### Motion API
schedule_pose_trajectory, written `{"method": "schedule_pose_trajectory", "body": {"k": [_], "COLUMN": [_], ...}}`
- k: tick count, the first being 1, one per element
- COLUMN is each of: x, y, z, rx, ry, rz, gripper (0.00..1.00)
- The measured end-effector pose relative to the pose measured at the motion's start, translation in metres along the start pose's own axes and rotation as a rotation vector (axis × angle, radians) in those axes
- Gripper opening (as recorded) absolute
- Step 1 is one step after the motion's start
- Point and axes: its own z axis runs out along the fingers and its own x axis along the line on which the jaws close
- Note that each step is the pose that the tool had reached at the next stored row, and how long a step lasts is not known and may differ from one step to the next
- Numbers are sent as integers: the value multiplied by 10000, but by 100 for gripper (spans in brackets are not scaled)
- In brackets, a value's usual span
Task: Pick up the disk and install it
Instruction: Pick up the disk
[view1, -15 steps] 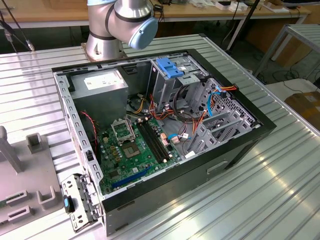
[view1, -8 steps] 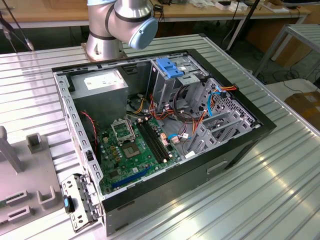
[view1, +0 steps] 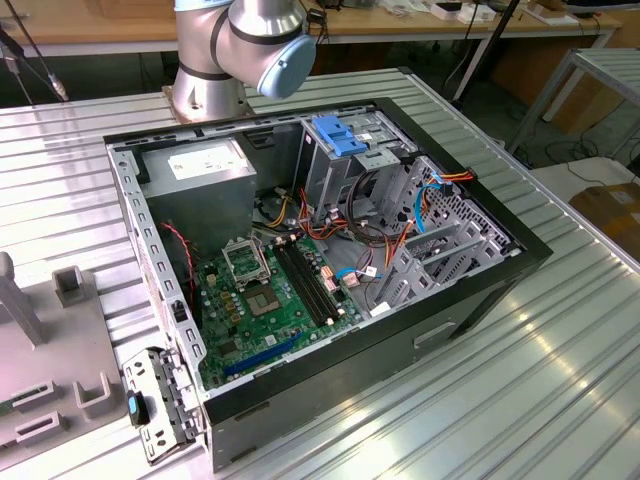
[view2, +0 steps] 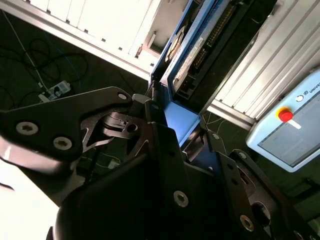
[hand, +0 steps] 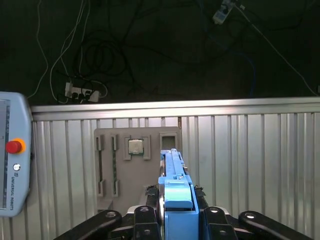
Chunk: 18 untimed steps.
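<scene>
Case, exterior view: your arm (view1: 245, 45) rises behind the open computer case (view1: 480, 290) on the ribbed metal table (view1: 520, 400); the case lies on its side with its inside facing up.
Cage, exterior view: a bare blue bracket (view1: 345, 135) sits on top of the drive cage (view1: 350, 180), just beside the grey power-supply box (view1: 200, 165); the case wall runs close along the cage on the exterior view's right.
Grip, second wrist view: your gripper (view2: 180, 117) is closed on the disk (view2: 186, 57); the black fingers (view2: 160, 130) press on its two broad faces.
Axis, second wrist view: the disk stands edge-on; its long axis runs straight out from the fingers, one blue rail along the near edge.
Disk, first wrist view: the disk is centred between the fingers, its blue rail towards you; past it lies a grey fixture plate (hand: 137, 175) carrying a chip (hand: 135, 146).
Room, first wrist view: there is bare table to the right of the disk; a pendant (hand: 12, 155) sits well apart at the table edge; you cannot tell whether the far end clears the plate.
</scene>
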Motion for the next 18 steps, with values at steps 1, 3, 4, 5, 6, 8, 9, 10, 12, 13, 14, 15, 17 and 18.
{"method": "schedule_pose_trajectory", "body": {"k": [1, 3, 4, 5, 6, 8, 9, 10, 12, 13, 14, 15, 17, 18], "x": [1, 3, 4, 5, 6, 8, 9, 10, 13, 14, 16, 16, 18, 20], "y": [0, -1, -2, -2, -3, -3, -4, -4, -5, -5, -6, -6, -7, -8], "z": [-14, -65, -91, -131, -158, -190, -219, -237, -310, -350, -382, -402, -448, -482], "rx": [0, 0, 0, 0, 1, 0, 0, 0, 0, 1, -1, 1, 1, 0], "ry": [0, -1, 0, 0, 0, 0, 0, 0, 0, -1, 0, 0, -1, 0], "rz": [0, 0, 0, 0, 0, 0, 0, 0, 0, 0, 0, 0, 0, 0], "gripper": [37, 37, 37, 37, 37, 37, 37, 37, 37, 37, 37, 37, 37, 37]}}
